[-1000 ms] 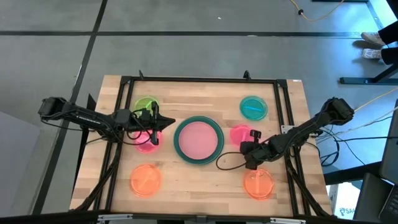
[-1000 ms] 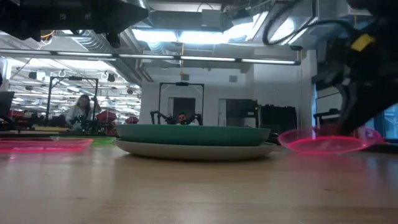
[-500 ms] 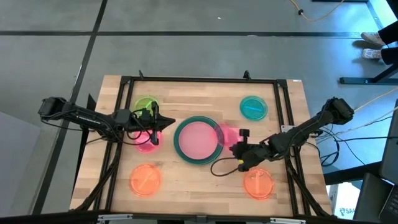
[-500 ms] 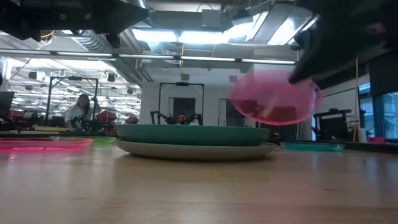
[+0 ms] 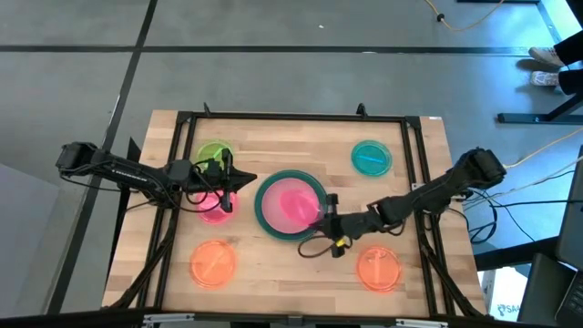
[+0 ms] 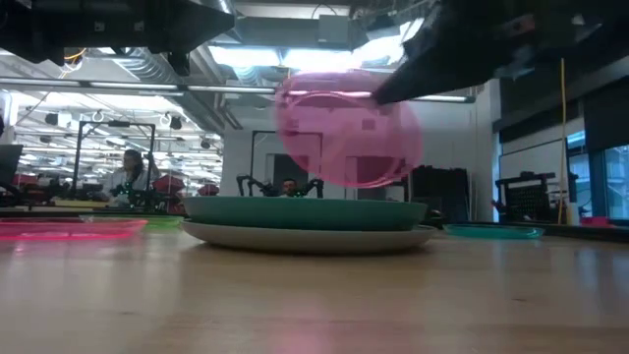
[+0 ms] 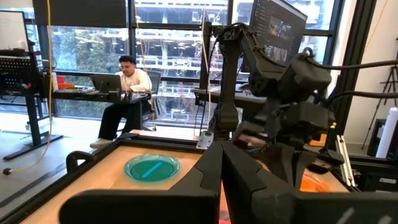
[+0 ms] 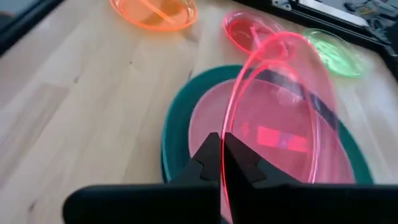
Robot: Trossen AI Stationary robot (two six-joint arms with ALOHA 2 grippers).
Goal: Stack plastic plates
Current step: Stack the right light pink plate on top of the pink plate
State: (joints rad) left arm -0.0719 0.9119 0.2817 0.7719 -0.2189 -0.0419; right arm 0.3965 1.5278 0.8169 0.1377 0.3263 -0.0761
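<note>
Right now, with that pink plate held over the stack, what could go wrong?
The right gripper pinches only the rim of the small pink plate, which hangs tilted above the medium pink plate. If let go there, it may land on edge, slide off centre, or roll off the teal plate.

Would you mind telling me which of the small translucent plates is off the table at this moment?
The pink-red plate pinched by the right hand, held tilted above the central stack. The other pink-red plate, the green, teal-blue and two orange ones lie flat on the table.
</note>
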